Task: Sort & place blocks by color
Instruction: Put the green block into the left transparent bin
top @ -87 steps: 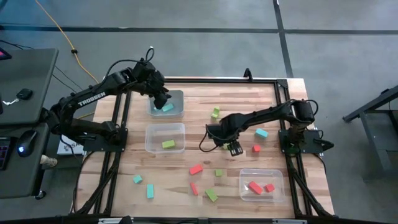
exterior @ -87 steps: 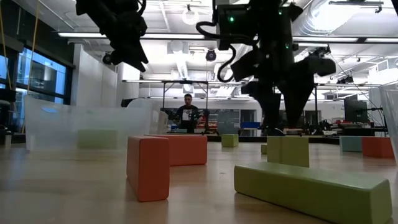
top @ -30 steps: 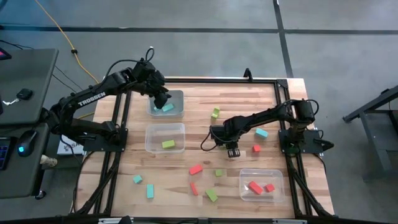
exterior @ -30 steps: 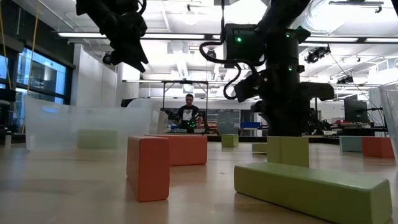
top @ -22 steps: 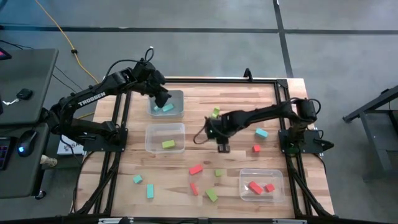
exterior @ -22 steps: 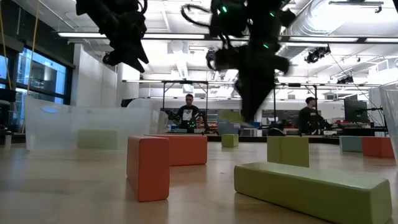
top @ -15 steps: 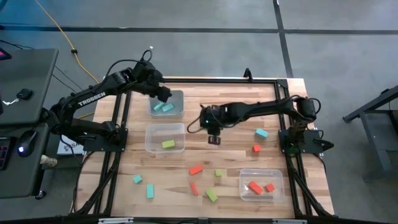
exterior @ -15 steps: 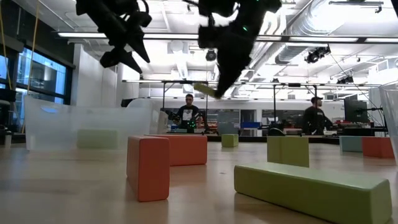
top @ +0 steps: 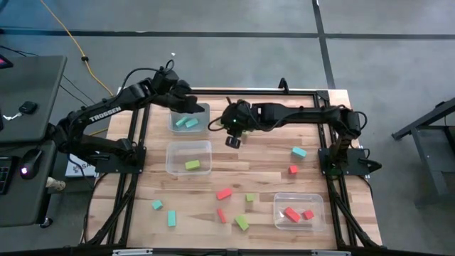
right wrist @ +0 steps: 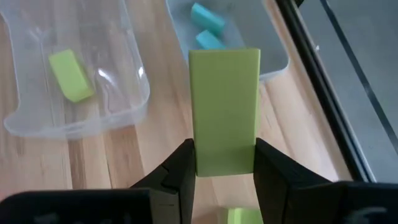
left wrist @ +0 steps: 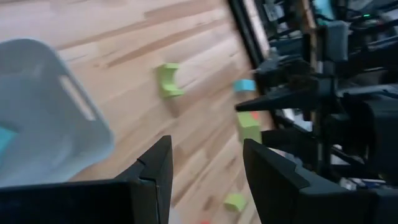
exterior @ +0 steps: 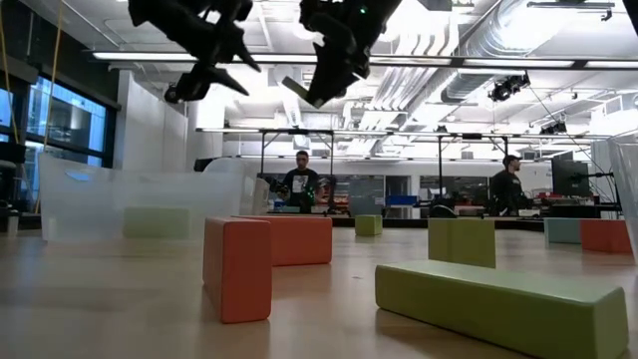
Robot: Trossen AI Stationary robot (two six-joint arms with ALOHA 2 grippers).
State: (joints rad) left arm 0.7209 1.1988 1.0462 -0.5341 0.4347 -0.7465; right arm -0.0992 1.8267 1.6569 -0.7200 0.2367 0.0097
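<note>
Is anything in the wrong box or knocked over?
Nothing stands out. The bins hold matching colours: cyan blocks together, a green block alone, red blocks together. The right gripper holds a green bar in the air.

My two arms are matte black, jointed tubes with black cables looping off them. The left arm (top: pixel 106 114) carries white TROSSEN lettering; the right arm (top: pixel 298 114) shows small green lights.

Three clear bins (top: pixel 188 157), wooden table (top: pixel 270 156)
</note>
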